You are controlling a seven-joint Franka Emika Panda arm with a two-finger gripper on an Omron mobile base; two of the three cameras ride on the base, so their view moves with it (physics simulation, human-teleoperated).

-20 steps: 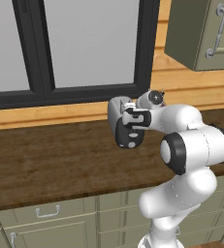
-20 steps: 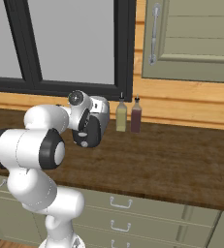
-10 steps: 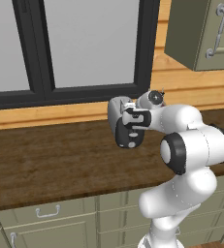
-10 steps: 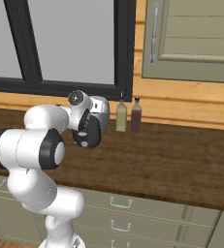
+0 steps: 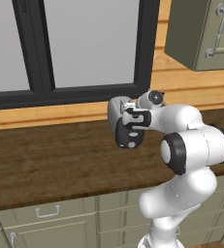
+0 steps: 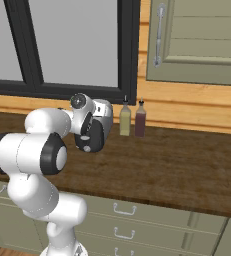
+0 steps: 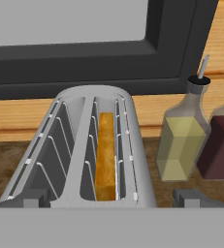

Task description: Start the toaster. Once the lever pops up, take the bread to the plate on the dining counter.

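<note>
The silver-grey toaster (image 7: 79, 140) stands on the wood worktop under the window, also seen as toaster (image 5: 115, 112) and toaster (image 6: 105, 112). The bread (image 7: 105, 157) stands sunk in its right-hand slot. The black end panel (image 5: 127, 137) faces the arm, and I cannot make out the lever on it. My gripper (image 7: 111, 199) hovers open at that near end, looking along the slots, with a fingertip (image 7: 195, 197) at each side and nothing between them. From the base it shows as gripper (image 5: 129, 116) and gripper (image 6: 89, 125). The plate and the dining counter are out of view.
Two bottles stand just right of the toaster against the wall: a yellow one (image 6: 125, 120) and a dark red one (image 6: 140, 120). A dark window frame (image 5: 142, 48) rises behind. A wall cabinet (image 6: 202, 40) hangs at the upper right. The worktop (image 5: 50, 164) has drawers below.
</note>
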